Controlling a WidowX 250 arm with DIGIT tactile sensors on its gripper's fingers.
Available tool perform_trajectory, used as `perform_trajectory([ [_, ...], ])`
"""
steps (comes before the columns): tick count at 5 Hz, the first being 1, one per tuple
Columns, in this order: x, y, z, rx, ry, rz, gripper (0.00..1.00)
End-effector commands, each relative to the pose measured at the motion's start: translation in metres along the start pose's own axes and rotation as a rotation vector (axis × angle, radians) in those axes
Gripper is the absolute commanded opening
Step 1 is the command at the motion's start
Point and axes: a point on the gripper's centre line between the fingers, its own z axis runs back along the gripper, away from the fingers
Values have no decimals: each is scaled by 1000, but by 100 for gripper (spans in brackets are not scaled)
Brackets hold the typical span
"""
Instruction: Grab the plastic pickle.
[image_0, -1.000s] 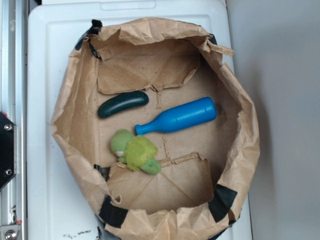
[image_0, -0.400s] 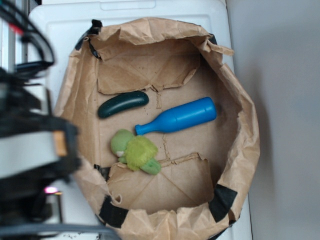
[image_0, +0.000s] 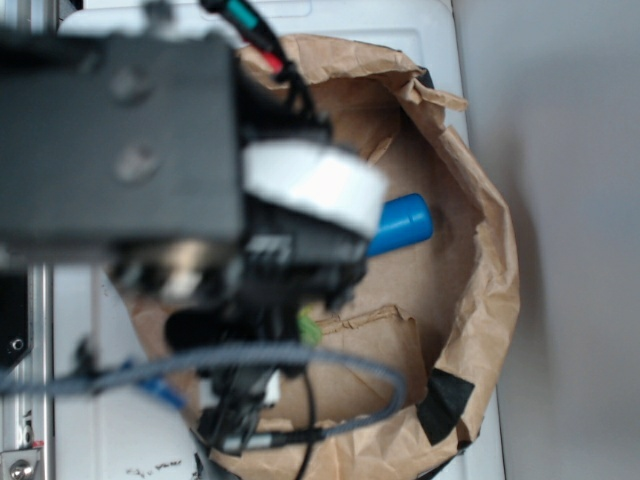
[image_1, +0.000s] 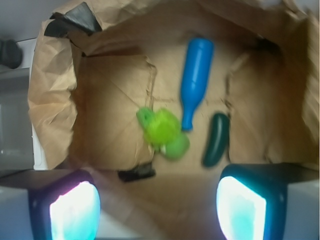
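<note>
- The pickle (image_1: 216, 139) is lying flat on the floor of the paper bag (image_1: 52, 100), just beside the neck of the blue bottle (image_1: 194, 80) and near the green plush toy (image_1: 162, 131). Nothing is touching it, so it looks free to be picked from above.
- The fingers (image_1: 239, 209) are standing wide apart and empty, well above the bag. The right one is sitting just below the pickle in the wrist view, so I judge the arm is lining up for a descent.
- The bag's crumpled walls are rising all round the three toys and could get in the way of a low sideways approach.
- The wrist view is showing all three toys. In the exterior view the blurred arm (image_0: 150, 150) is covering the pickle entirely, leaving only the bottle's base (image_0: 405, 222), a sliver of the plush, and the white surface (image_0: 440, 40) under the bag.
</note>
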Motion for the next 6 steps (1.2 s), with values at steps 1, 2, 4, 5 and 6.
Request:
perform_trajectory([
  [1, -33, 43, -8, -60, -23, -128, 100],
  [2, -33, 43, -8, -60, -23, -128, 100],
  [4, -33, 43, -8, -60, -23, -128, 100],
  [5, -18, 49, -42, -6, -44, -117, 100],
  [6, -7, 58, -74, 44, -76, -112, 100],
])
